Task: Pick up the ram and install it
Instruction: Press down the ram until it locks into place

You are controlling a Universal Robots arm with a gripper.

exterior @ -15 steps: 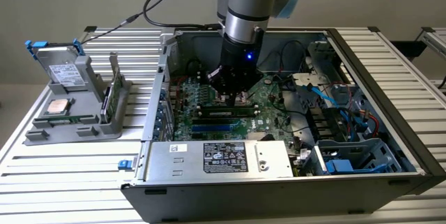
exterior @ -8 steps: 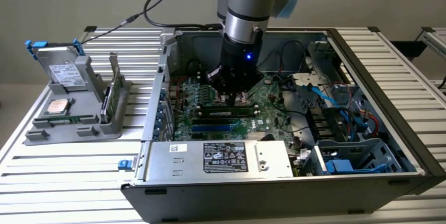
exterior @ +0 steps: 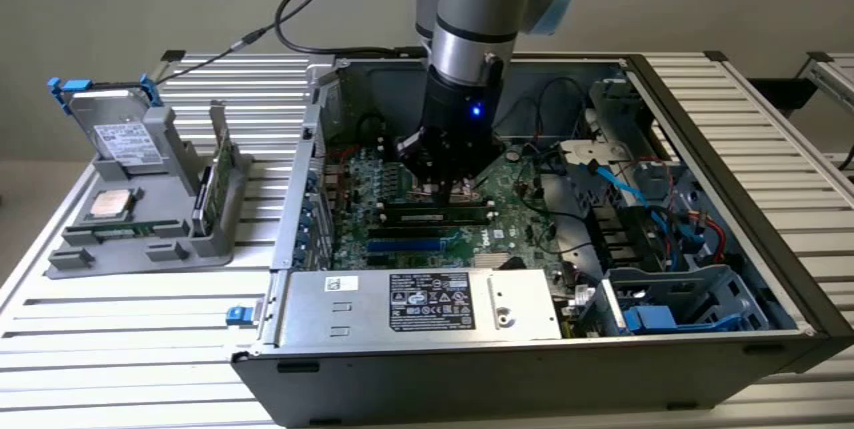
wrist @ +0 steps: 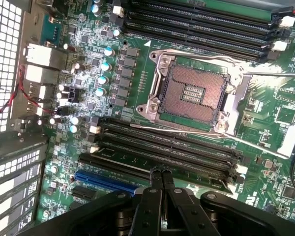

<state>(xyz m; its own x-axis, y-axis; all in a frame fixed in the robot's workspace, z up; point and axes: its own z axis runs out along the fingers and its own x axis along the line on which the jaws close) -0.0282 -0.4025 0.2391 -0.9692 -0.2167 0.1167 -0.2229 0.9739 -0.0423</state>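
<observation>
Hand (wrist: 162, 173) shut over motherboard (wrist: 137, 162)

The arm (exterior: 470, 19) is a thick silver-grey tube with pale blue-grey joint caps near the upper edge of the exterior view. A black cable (exterior: 304, 4) loops off to the exterior view's left. Below the tube sits a black wrist housing (exterior: 461, 109) with 1 small blue light — bright against the dark casing.

The gripper (wrist: 161, 173) is matte black: 2 slim fingers (wrist: 155, 196) with rounded tips, each ridged lengthwise, flanked by broad curved black linkages — round pivot pins show at their ends.
</observation>
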